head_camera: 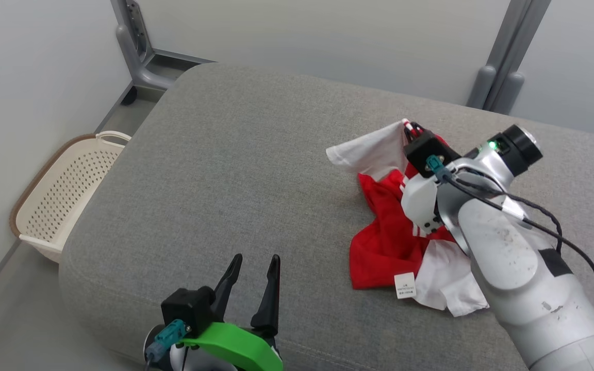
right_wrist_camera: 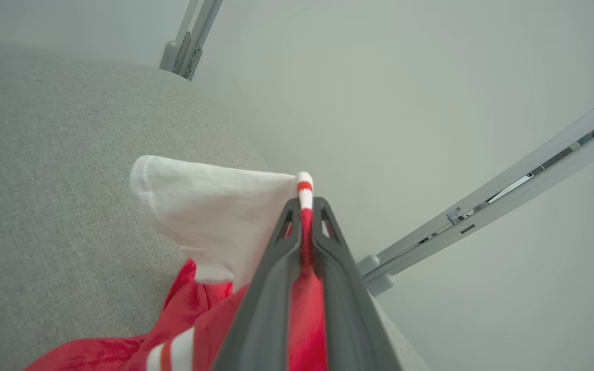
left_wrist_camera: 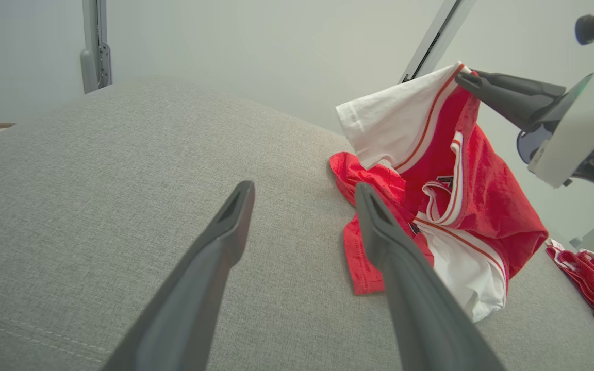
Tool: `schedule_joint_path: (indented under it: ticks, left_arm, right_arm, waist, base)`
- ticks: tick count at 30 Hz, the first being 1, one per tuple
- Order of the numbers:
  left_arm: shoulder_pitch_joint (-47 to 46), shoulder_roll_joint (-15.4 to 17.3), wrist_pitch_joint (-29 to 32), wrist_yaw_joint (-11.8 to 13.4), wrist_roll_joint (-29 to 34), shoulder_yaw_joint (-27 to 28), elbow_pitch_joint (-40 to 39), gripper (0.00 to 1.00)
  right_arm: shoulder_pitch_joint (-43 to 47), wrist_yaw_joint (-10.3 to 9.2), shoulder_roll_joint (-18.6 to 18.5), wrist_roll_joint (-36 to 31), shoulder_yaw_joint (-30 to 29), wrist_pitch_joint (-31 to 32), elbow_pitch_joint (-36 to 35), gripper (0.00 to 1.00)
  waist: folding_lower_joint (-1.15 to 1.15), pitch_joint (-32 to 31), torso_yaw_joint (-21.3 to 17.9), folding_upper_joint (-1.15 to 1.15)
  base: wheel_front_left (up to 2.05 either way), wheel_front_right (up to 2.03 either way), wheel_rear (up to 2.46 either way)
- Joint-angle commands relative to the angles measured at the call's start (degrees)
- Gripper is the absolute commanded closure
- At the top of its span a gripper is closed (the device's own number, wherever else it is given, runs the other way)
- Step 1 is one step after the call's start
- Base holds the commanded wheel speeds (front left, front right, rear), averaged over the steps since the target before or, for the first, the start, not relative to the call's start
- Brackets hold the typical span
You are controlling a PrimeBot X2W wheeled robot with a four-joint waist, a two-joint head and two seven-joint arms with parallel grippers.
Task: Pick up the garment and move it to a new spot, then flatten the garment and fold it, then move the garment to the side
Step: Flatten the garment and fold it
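Cushion [head_camera: 225, 180], grey and woven, spans the scene, with pale walls behind it. Right arm [head_camera: 513, 268], silver-white, reaches in from the lower right over the garment [head_camera: 384, 242]. The garment is a red and white piece lying crumpled on the right part of the cushion, with its far edge raised off the fabric. Perforated cream basket [head_camera: 54, 201] stands on the floor beside the cushion's left side. Left gripper [head_camera: 256, 268] hovers over the near edge, its two dark fingers spread wide with nothing between them, well apart from the garment. Right gripper [right_wrist_camera: 304, 206] is clamped on the garment's red-and-white striped trim, which pokes out past the fingertips. White sleeve [head_camera: 364, 149] juts leftward from that grip. Second red cloth [left_wrist_camera: 593, 283], seen from the left wrist, lies apart from the garment. White label [head_camera: 405, 286] rests at the garment's near hem.
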Motion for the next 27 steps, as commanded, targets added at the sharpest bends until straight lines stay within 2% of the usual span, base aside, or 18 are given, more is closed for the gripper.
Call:
schedule_joint_path:
  ticks: [1, 7, 12, 18, 23, 25, 26, 27]
  left_arm:
    - [0.68, 0.36, 0.22, 0.3, -0.21, -0.03, -0.13, 0.0]
    - [0.22, 0.56, 0.38, 0.09, -0.28, -0.19, -0.6, 0.0]
    - [-1.06, 0.41, 0.74, -0.44, 0.16, -0.63, -0.78, 0.0]
    - [-2.08, 0.13, 0.68, -0.6, 0.66, -0.78, -0.73, 0.0]
    - [-2.98, 0.33, 0.36, -0.71, 0.93, -0.43, -0.79, 0.0]
    - [-3.5, 0.23, 0.39, -0.86, 1.06, -0.48, -0.72, 0.0]
    - [-3.75, 0.16, 0.44, -0.91, 1.16, -0.58, -0.67, 0.0]
    - [-3.94, 0.12, 0.46, -0.91, 1.2, -0.63, -0.64, 0.0]
  right_arm:
    - [-1.99, -0.11, -0.11, 0.95, -0.01, 0.42, -0.45, 1.0]
    - [-7.8, -0.11, -2.81, 2.25, -2.44, 2.52, 0.91, 1.0]
    - [-12.24, -0.11, -10.35, 1.01, -7.11, 4.53, 5.53, 1.0]
    - [-12.71, -0.11, -19.05, -0.45, -12.88, 5.18, 10.67, 1.0]
    - [-11.25, -0.11, -22.41, -1.25, -18.37, 2.23, 12.15, 0.98]
    - [-10.14, -0.11, -22.3, -1.02, -20.37, 1.44, 13.6, 0.52]
    - [-9.79, -0.11, -22.39, -1.24, -21.02, 0.89, 13.96, 0.0]
    - [-9.49, -0.11, -22.46, -1.49, -21.54, 0.75, 14.47, 0.0]
  waist:
    - [0.0, -0.53, -0.26, 0.0]
    - [0.0, -0.48, -0.14, 0.0]
    - [0.0, 0.63, 1.37, 0.0]
    - [0.0, 3.66, 2.66, 0.0]
    - [0.0, 6.75, 1.94, 0.0]
    - [0.0, 7.62, 1.21, 0.0]
    - [0.0, 7.92, 0.77, 0.0]
    - [0.0, 8.18, 0.23, 0.0]
  base:
    - [0.0, 0.0, 0.0]
    - [0.0, 0.0, 0.0]
    - [0.0, 0.0, 0.0]
    - [0.0, 0.0, 0.0]
    - [0.0, 0.0, 0.0]
    - [0.0, 0.0, 0.0]
    - [0.0, 0.0, 0.0]
    - [0.0, 0.0, 0.0]
